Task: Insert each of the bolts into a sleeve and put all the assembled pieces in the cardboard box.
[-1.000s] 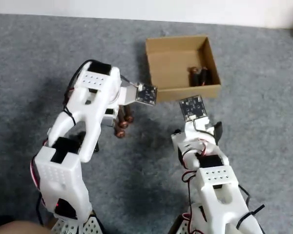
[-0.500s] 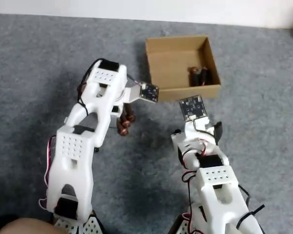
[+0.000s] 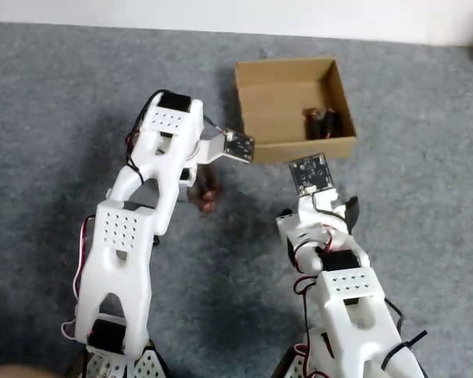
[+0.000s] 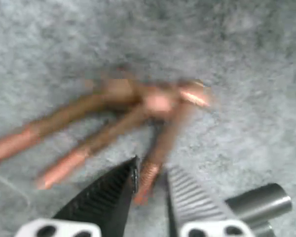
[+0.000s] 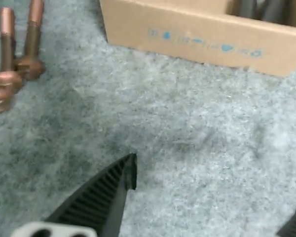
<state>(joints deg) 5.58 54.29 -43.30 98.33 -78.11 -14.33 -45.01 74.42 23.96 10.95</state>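
Right wrist view: cardboard box (image 5: 133,29), blue print (image 5: 204,43) (illegible)

Grey felt-like mat (image 3: 55,94) covers the table, meeting a white wall (image 3: 221,12) behind

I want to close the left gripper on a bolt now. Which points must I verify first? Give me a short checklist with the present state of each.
1. Bolt between jaws: ok. The threaded end of one copper-coloured bolt lies between the open jaws of the left gripper.
2. The other two bolts free of it: cannot tell; the heads lie close together.
3. Right gripper open and empty: ok.
4. Brown cardboard box open on top: ok.
5. Sleeve ready: cannot tell; a grey metal cylinder beside the left gripper may be one.
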